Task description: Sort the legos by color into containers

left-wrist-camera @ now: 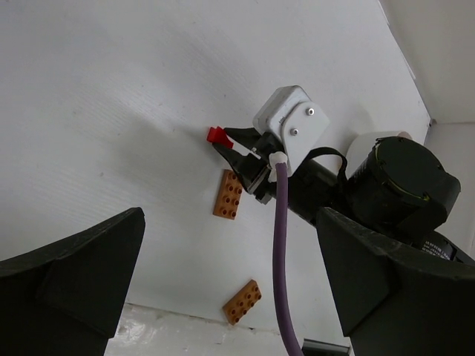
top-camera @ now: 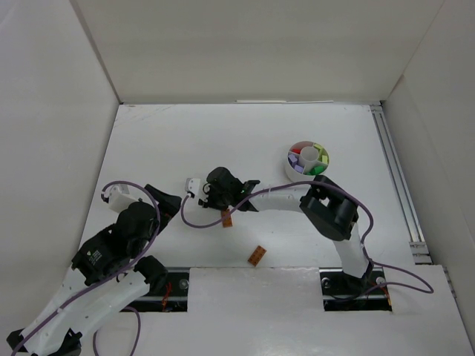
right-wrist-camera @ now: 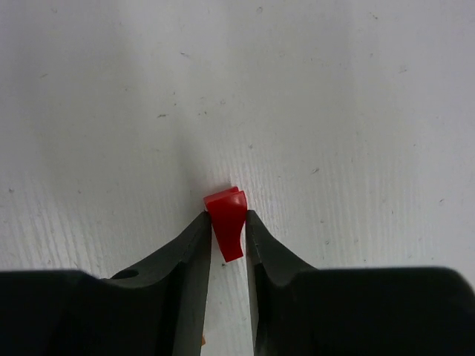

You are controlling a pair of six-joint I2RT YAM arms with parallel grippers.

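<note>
right gripper (right-wrist-camera: 226, 222): clamped on red brick (right-wrist-camera: 225, 206), low over table (right-wrist-camera: 334, 111), perhaps touching | orange brick (left-wrist-camera: 228, 194): just beside | left gripper (left-wrist-camera: 230, 222): jaws wide apart, empty

top: overhead, whole table (top-camera: 185, 141) | left wrist: oblique, shares orange bricks (left-wrist-camera: 228, 195) | right wrist: close, probably downward

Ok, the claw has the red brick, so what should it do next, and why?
Probably lift it straight up a little. The right gripper is pinched on the red brick down at the table, and the white dish is some way off, so the brick should clear the table before travelling.
</note>
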